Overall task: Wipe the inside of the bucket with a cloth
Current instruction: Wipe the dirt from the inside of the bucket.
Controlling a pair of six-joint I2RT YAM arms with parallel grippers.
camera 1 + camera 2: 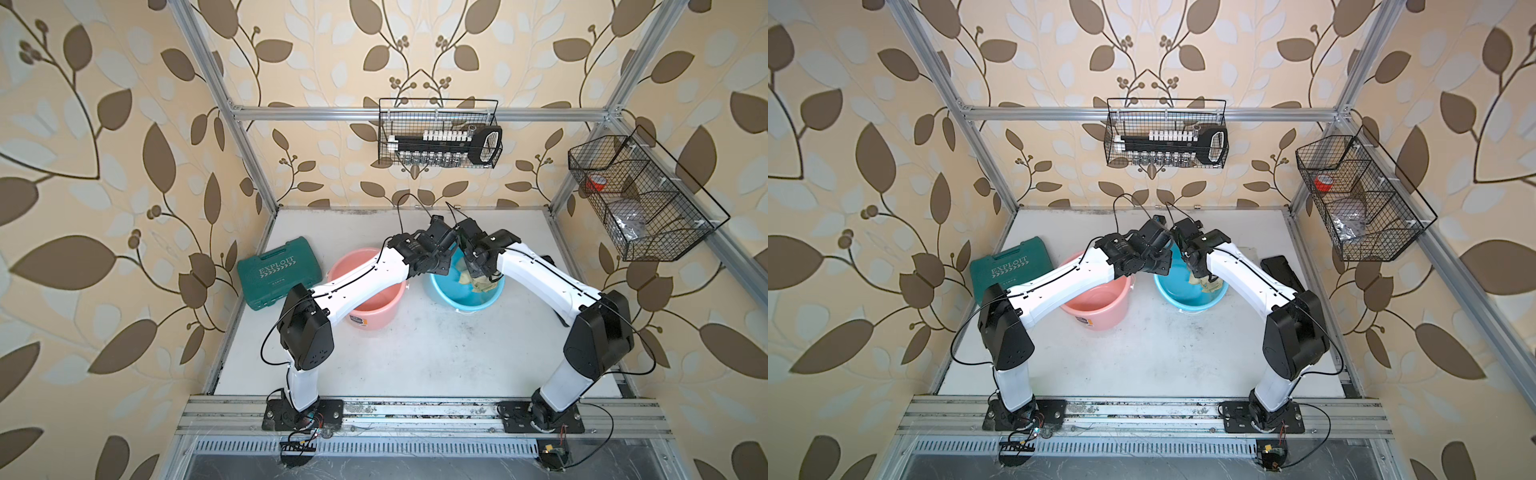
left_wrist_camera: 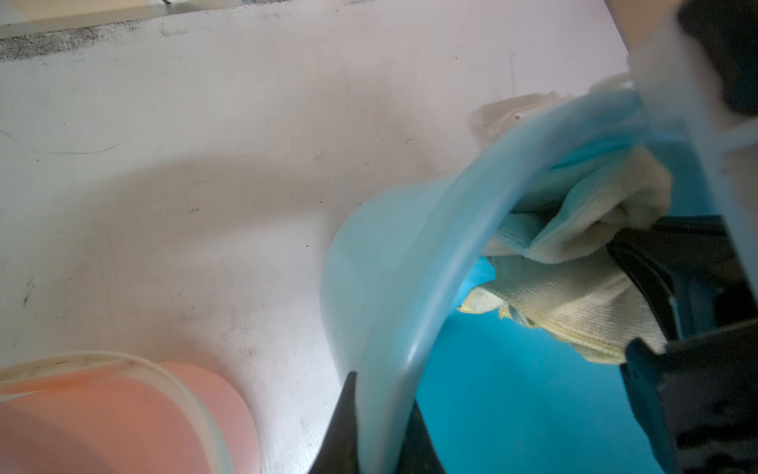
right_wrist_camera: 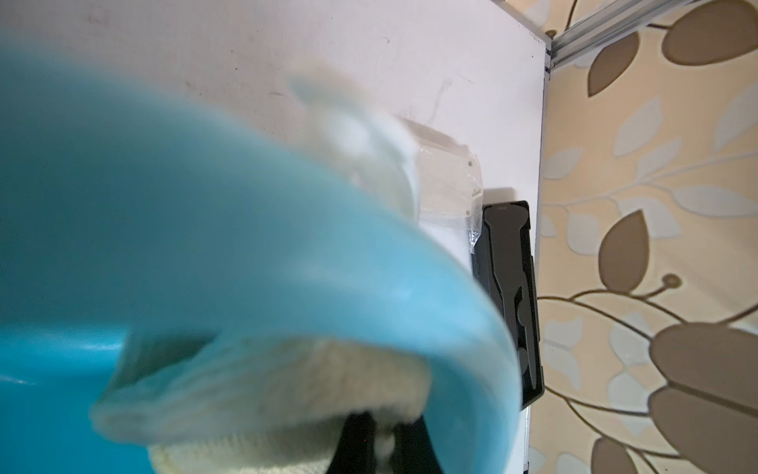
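Observation:
In both top views a blue bucket [image 1: 461, 297] [image 1: 1183, 291] stands upright at mid-table. My left gripper [image 2: 381, 431] is shut on its rim [image 2: 410, 262], one finger outside the wall and one inside. The pale yellow cloth [image 2: 574, 303] [image 3: 266, 394] hangs bunched inside the bucket against its right inner wall [image 3: 205, 246]. My right gripper [image 3: 383, 443] is shut on the cloth, reaching down into the bucket. From above, both wrists meet over the bucket's far rim, and only a scrap of cloth [image 1: 478, 282] shows beneath them.
A pink bucket [image 1: 370, 299] stands just left of the blue one, under my left forearm. A green tool case [image 1: 279, 272] lies at the left wall. A black tray [image 3: 508, 295] and clear packaging [image 3: 447, 184] lie right of the bucket. Wire baskets [image 1: 438, 133] [image 1: 640, 199] hang above.

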